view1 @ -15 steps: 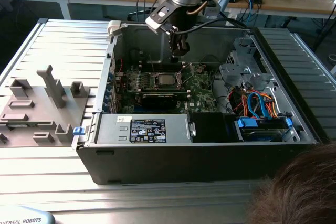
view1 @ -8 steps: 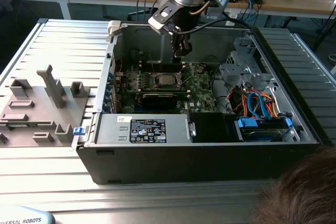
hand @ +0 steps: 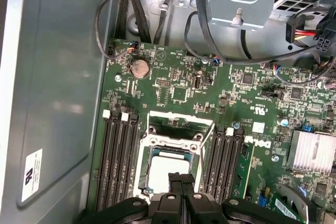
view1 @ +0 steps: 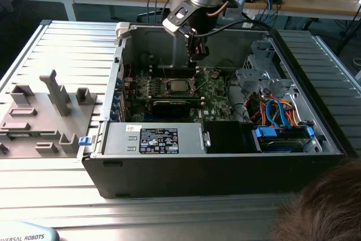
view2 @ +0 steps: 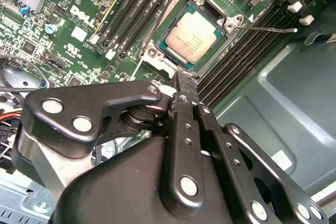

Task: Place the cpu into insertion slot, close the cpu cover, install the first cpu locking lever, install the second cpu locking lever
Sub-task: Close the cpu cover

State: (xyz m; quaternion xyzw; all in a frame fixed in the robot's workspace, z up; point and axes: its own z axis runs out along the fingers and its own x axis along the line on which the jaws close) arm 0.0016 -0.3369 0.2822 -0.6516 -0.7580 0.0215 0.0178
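Note:
The cpu (view2: 193,38) is a small square chip with a dull silver top, and it lies flat in the insertion slot (view2: 223,22) on the green motherboard. The cpu cover (view2: 157,51), a thin silver frame, lies around the chip, whose top shows through its window. A thin wire locking lever (view2: 273,28) sticks out free beside the socket. My gripper (view2: 185,80) hangs just above the socket's edge, its black fingers shut together with nothing between them. In the first wrist view the gripper (hand: 181,178) is over the cpu (hand: 163,166). In the exterior view the gripper (view1: 197,57) is above the cpu (view1: 179,86).
Rows of long memory slots (hand: 118,156) flank the socket on both sides. A long black card (view1: 172,105), the power supply (view1: 163,139), a drive cage (view1: 262,71) and cable bundles (view1: 276,111) fill the case. A grey fixture tray (view1: 39,111) lies outside it. A person's head (view1: 321,207) is nearby.

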